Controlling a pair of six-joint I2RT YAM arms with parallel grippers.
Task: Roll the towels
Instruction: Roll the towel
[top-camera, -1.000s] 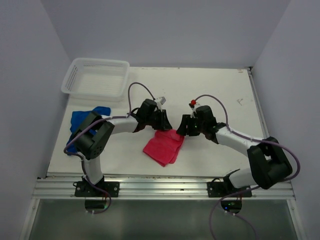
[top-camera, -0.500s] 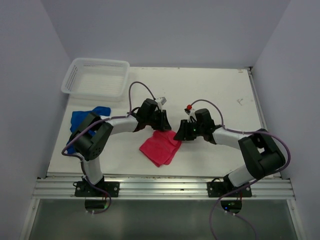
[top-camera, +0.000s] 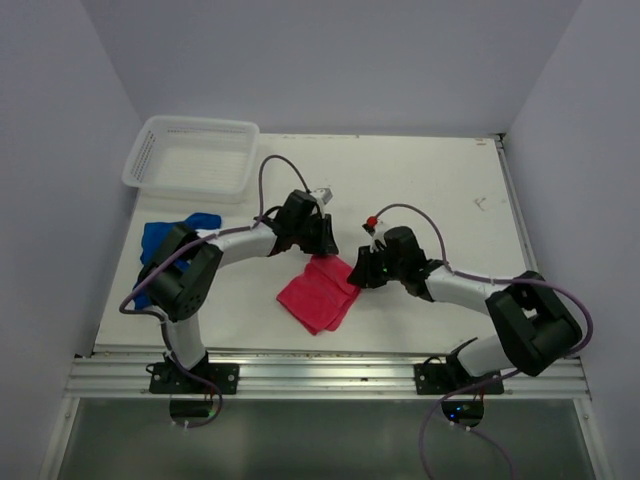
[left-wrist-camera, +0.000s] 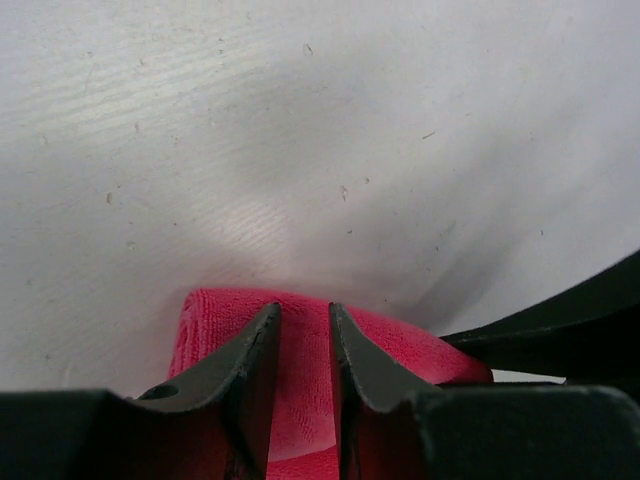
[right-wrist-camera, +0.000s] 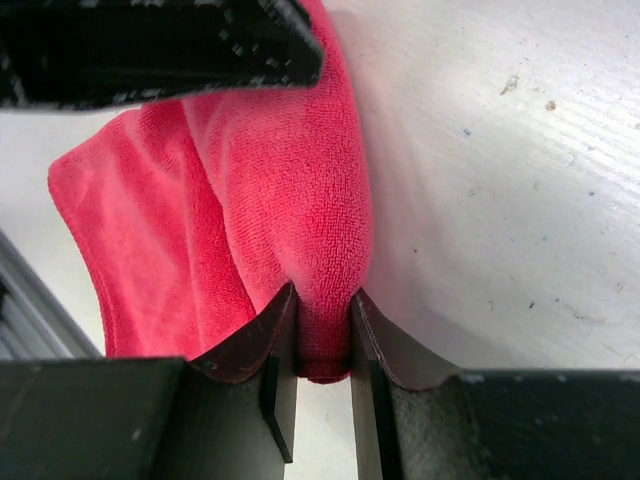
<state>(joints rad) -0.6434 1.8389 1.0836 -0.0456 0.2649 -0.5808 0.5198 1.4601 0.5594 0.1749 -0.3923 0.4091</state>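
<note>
Pink-red towel (top-camera: 318, 295), nipped at its edge by right pincer, left pincer (left-wrist-camera: 304, 316) parted just over it.
Starting the roll; next, likely curling the stretch between both over itself.

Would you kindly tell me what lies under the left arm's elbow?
A crumpled royal blue cloth towel lies there on the white table; the black elbow covers part of it, so its full outline cannot be seen.

fuzzy pink-red cloth towel (right-wrist-camera: 300, 200), matt speckled table (left-wrist-camera: 300, 150), plastic mesh basket (top-camera: 180, 187)
</note>
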